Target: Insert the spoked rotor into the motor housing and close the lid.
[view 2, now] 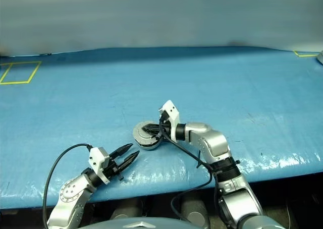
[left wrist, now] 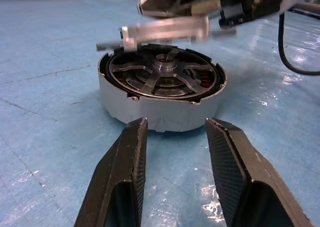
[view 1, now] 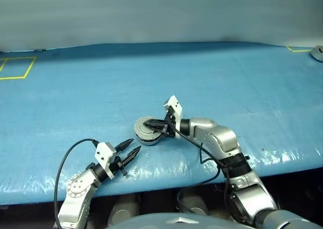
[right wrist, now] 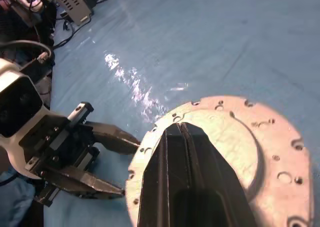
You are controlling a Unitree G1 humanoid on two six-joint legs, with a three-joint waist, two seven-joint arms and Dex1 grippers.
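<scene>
Currently the motor housing (left wrist: 160,99) sits upright on the blue surface (view 1: 212,72), near its front edge. The spoked rotor (left wrist: 162,74) lies flat inside the housing, hub up, with a little copper winding visible past its rim.

The lid (right wrist: 225,157) hangs just above the open housing, tilted, not yet down on the rim. In the left wrist view it shows as a blurred grey slab over the far side of the cup. In the right wrist view its plain outer face with small holes is turned toward the camera.

My right gripper (view 1: 157,124) reaches in from the right over the housing, fingers pressed together, their tips against the lid's outer face. Whether they pinch its edge I cannot tell.

My left gripper (view 1: 132,149) waits near the housing on the side toward the front edge, fingers spread, holding nothing, and apart from the cup wall.
</scene>
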